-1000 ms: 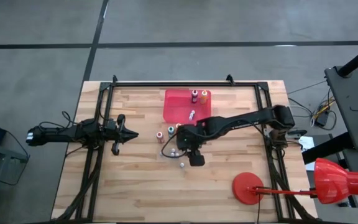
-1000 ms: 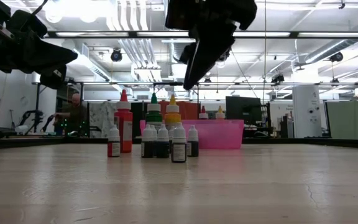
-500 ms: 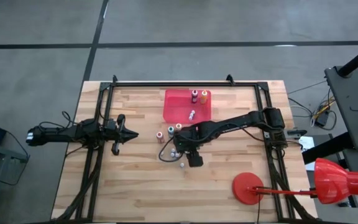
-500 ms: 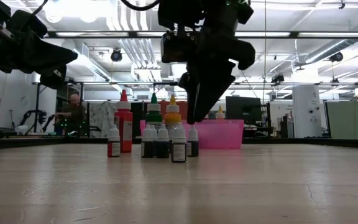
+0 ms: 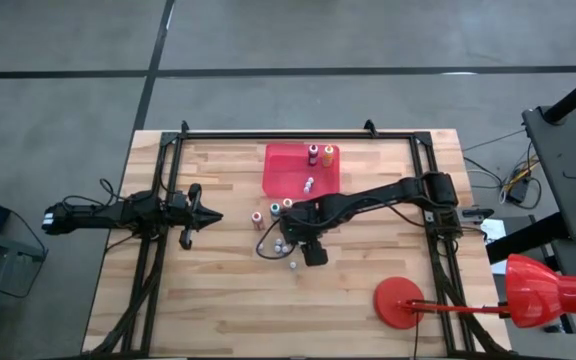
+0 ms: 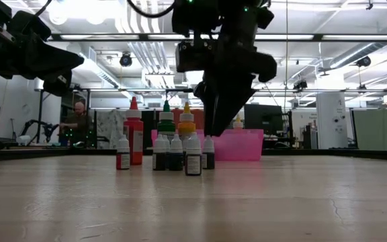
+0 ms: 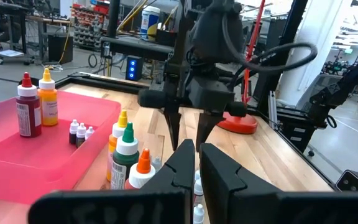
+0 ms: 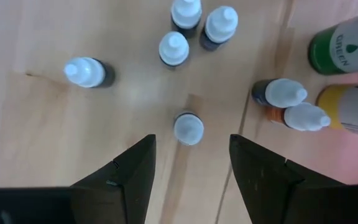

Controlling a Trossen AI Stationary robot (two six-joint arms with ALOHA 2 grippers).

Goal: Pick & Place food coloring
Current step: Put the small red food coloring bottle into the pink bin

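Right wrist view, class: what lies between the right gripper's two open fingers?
One small white-capped bottle stands on bare wood, centred below the right gripper; no finger touches it.

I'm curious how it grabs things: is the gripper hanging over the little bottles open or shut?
Open. The right gripper has its two dark fingers spread wide apart, hanging above one small white-capped bottle, not touching it.
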